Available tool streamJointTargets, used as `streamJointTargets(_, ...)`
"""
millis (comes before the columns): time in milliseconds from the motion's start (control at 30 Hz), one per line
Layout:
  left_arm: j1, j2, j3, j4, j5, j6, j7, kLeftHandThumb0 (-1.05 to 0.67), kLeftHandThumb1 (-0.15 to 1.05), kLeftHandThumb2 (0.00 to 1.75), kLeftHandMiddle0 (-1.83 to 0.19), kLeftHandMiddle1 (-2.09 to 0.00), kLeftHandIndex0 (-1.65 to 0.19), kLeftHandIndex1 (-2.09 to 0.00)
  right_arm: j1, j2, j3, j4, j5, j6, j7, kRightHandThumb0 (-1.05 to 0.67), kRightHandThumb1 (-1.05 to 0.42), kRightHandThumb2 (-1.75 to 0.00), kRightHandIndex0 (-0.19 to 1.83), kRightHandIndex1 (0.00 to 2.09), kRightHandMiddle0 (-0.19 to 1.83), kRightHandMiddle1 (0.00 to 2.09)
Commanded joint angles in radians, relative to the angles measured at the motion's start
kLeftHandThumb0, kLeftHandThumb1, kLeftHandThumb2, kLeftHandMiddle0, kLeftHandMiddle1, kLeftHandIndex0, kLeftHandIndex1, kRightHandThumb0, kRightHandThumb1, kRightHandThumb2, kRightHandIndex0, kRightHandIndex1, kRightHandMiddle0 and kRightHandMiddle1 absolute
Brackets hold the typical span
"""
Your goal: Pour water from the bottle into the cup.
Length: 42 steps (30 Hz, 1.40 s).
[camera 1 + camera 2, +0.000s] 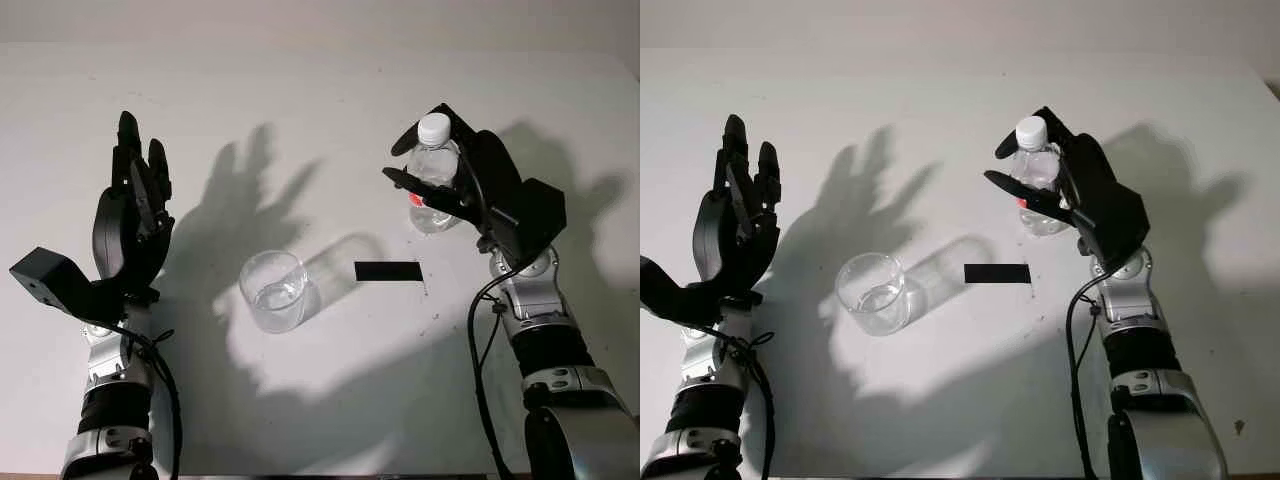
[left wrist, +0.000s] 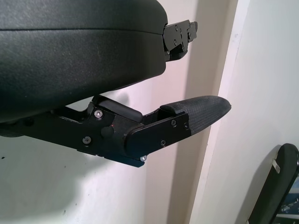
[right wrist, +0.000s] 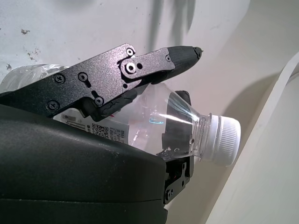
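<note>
Two hands over the white table [image 1: 330, 400], and nearest us sits the cup [image 1: 273, 290], a clear glass, upright, with what looks like a little water in the bottom. Just beyond it to the right, a small black strip [image 1: 388, 271] lies flat. Left hand [image 1: 133, 215] stands raised at the left side, holding nothing, well apart from the cup. Farther back on the right, the right hand [image 1: 470, 195] has the bottle [image 1: 434, 172]: fingers [image 3: 140, 70] curled round its clear body, white cap on, long axis upright, base at or near the table. The cup lies down-left of the bottle, toward the robot, so I'd judge the pour needs a carry leftward, neck tipping toward the glass. That cap looks like trouble.
</note>
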Motion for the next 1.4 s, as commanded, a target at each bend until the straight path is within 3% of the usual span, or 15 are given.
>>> streamJointTargets(0,0.018,0.0,0.003,-0.01,0.0,-0.007,-0.002,-0.7,1.05,0.74,0.19,0.0,0.19,0.0,0.019,0.012,0.007,-0.025,-0.003,-0.014,-0.024,-0.35,-1.05,-0.42,1.35,2.09,1.25,2.09)
streamJointTargets(167,0.021,0.002,0.001,-0.018,-0.001,0.001,-0.005,-0.7,1.05,0.74,0.19,0.0,0.19,0.0,-0.005,0.024,0.012,-0.032,-0.011,-0.057,-0.06,-0.33,-1.05,-0.42,1.29,2.09,1.2,2.09)
streamJointTargets(467,0.02,0.005,0.001,-0.017,-0.001,0.002,-0.006,-0.7,1.05,0.73,0.19,0.0,0.19,0.0,-0.123,0.016,0.09,-0.043,-0.156,-0.133,-0.162,-0.31,-1.05,-0.41,1.43,2.09,1.25,2.09)
streamJointTargets(733,0.026,-0.001,-0.001,-0.03,0.005,0.002,0.006,-0.7,1.05,0.72,0.19,0.0,0.19,0.0,-0.2,-0.004,0.203,-0.022,-0.316,-0.244,-0.203,-0.31,-1.05,-0.31,1.28,2.09,1.07,2.09)
streamJointTargets(967,0.03,0.001,-0.003,-0.031,0.004,-0.001,0.004,-0.71,1.05,0.71,0.19,0.0,0.19,0.0,-0.246,-0.027,0.286,-0.001,-0.436,-0.268,-0.233,-0.37,-1.05,-0.28,1.21,2.09,1.0,2.09)
streamJointTargets(1133,0.034,-0.001,-0.004,-0.039,0.008,0.0,0.01,-0.7,1.05,0.7,0.19,0.0,0.19,0.0,-0.277,-0.046,0.345,0.028,-0.577,-0.304,-0.381,-0.38,-1.05,-0.19,1.22,2.09,1.01,2.09)
streamJointTargets(1367,0.027,0.001,-0.005,-0.037,0.004,0.003,0.007,-0.71,1.05,0.7,0.19,0.0,0.19,0.0,-0.319,-0.077,0.426,0.096,-0.711,-0.348,-0.546,-0.4,-1.05,-0.18,1.3,2.09,1.08,2.09)
